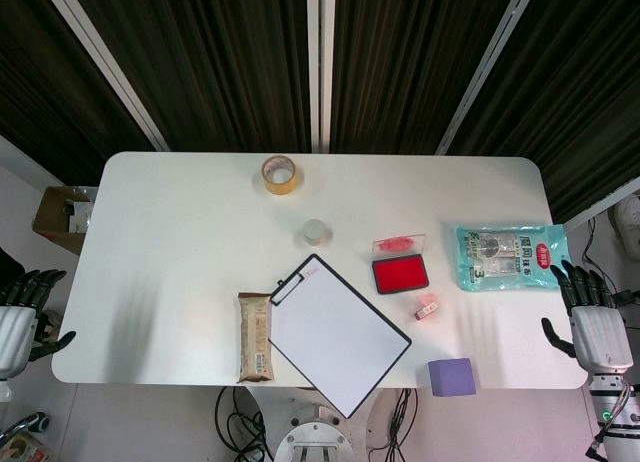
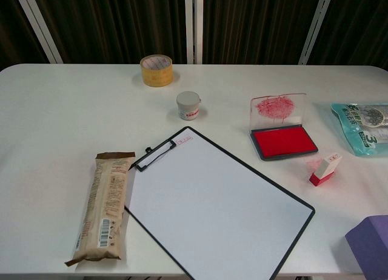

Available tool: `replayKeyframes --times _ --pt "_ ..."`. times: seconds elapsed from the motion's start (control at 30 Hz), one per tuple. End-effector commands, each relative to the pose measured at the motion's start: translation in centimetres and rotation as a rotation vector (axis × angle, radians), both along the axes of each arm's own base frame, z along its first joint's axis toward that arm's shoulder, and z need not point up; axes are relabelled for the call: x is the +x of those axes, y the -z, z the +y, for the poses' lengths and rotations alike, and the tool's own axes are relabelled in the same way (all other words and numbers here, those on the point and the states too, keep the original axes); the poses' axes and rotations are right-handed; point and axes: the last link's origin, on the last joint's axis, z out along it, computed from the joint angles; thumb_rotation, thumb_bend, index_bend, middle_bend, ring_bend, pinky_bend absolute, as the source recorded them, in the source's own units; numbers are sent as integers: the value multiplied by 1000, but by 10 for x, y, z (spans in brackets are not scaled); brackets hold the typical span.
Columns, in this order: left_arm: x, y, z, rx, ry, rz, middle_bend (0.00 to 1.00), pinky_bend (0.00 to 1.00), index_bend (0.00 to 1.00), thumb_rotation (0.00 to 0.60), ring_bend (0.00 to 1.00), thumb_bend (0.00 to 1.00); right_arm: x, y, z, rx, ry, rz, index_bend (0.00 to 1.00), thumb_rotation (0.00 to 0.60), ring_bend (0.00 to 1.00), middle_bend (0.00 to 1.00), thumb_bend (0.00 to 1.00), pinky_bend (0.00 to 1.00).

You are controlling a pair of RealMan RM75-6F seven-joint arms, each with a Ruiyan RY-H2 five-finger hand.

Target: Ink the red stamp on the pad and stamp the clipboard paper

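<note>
We have not started yet. Our left hand (image 1: 22, 317) hangs off the table's left edge, far left of the black-rimmed clipboard with white paper (image 2: 212, 207), fingers spread and holding nothing. Left of the clipboard lies a long brown snack packet (image 2: 103, 207), just beside it. Right of the clipboard sits the open red ink pad in its black tray (image 2: 284, 141), lid up. The small red and white stamp (image 2: 325, 169) stands right of the clipboard too, near the pad, and nothing touches it. Our right hand (image 1: 592, 320) waits past the table's right edge, also spread and empty. Next, we think it must reach in and pinch the stamp. A purple block (image 1: 452, 376) sits close by, so room there is tight.
</note>
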Motion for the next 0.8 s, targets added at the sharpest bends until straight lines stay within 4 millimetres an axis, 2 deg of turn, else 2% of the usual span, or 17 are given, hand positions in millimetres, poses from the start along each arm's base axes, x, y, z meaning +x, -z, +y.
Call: replayKeyframes --times 0.03,0.6,0.63,0.67,0.73,0.77,0.8 --pt "0 0 1 1 3 1 162 248 153 597 133 0 0 1 0 4 2 -1 0 600 0 0 266 0" --pt "2 6 5 -20 1 -13 162 248 153 598 132 0 9 -1 -1 21 -36 15 0 600 0 0 268 1" --pt "1 6 5 -19 1 -12 162 248 153 597 132 0 10 -2 -2 15 -41 23 0 600 18 0 268 42" --pt "1 6 4 -16 1 -13 162 248 153 596 132 0 12 -3 -4 11 -55 31 0 600 106 0 268 195" --pt "0 6 4 -13 -2 -19 162 248 153 595 132 0 13 -2 -5 21 -52 26 0 600 348 9 268 593" --pt "-1 7 3 -16 -6 -22 162 248 153 598 132 0 15 -1 -5 40 -49 30 0 600 461 25 268 753" --pt "-1 8 3 -21 -7 -21 162 248 153 597 132 0 18 0 -6 52 -51 30 0 600 528 52 268 841"
